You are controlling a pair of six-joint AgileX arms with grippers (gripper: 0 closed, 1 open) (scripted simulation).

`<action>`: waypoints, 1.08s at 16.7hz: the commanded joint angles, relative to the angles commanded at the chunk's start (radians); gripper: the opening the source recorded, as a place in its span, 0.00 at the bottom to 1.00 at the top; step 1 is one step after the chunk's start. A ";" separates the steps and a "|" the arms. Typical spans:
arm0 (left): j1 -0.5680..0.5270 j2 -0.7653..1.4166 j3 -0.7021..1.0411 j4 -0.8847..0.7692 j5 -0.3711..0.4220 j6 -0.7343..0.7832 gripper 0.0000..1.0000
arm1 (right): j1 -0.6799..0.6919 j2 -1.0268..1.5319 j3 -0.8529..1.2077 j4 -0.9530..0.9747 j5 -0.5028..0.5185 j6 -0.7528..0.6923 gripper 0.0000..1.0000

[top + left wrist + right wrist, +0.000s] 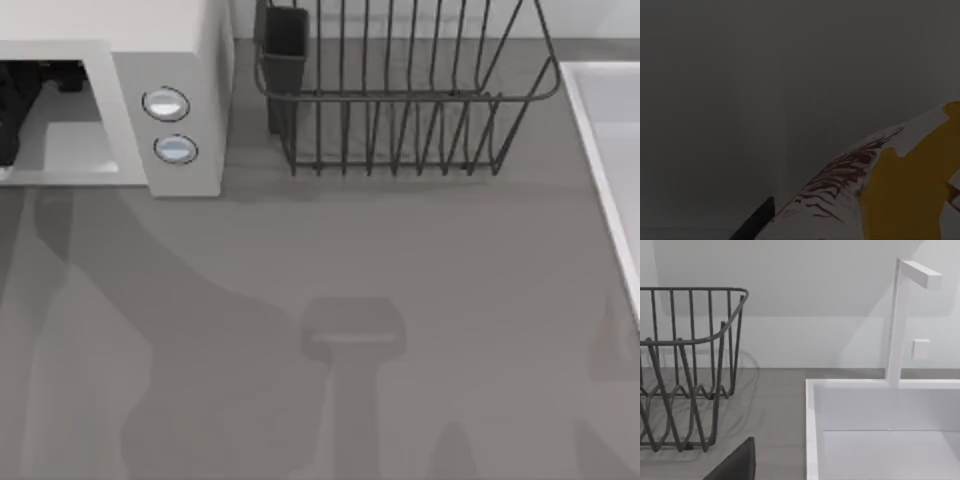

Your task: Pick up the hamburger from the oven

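The white oven (190,40) stands at the table's far left, its light grey cavity open and two silver-blue knobs (166,104) on its front panel. My left gripper (15,110) shows as a dark shape reaching inside the cavity at the left edge. The left wrist view is dim. In it the hamburger (880,190), whitish with a yellow patch and red streaks, lies very close to the camera, against the cavity's grey wall. Whether it is gripped is hidden. A dark part of my right gripper (735,465) hangs over the table between rack and sink.
A dark wire dish rack (400,100) with a dark cup (285,40) in its corner stands at the back middle. A white sink (610,150) with a white faucet (900,320) runs along the right edge. Arm shadows fall on the grey table (350,260).
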 joint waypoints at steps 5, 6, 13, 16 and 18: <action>-0.188 -0.258 -0.232 -0.072 -0.179 -0.072 0.00 | 0.000 0.000 0.000 0.000 0.000 0.000 1.00; -0.239 -0.335 -0.296 -0.092 -0.227 -0.091 0.00 | 0.000 0.000 0.000 0.000 0.000 0.000 1.00; -0.615 -0.907 -0.782 -0.238 -0.584 -0.235 0.00 | 0.000 0.000 0.000 0.000 0.000 0.000 1.00; -0.732 -1.052 -0.924 -0.284 -0.695 -0.280 0.00 | 0.000 0.000 0.000 0.000 0.000 0.000 1.00; -0.773 -1.096 -0.967 -0.299 -0.734 -0.295 0.00 | 0.000 0.000 0.000 0.000 0.000 0.000 1.00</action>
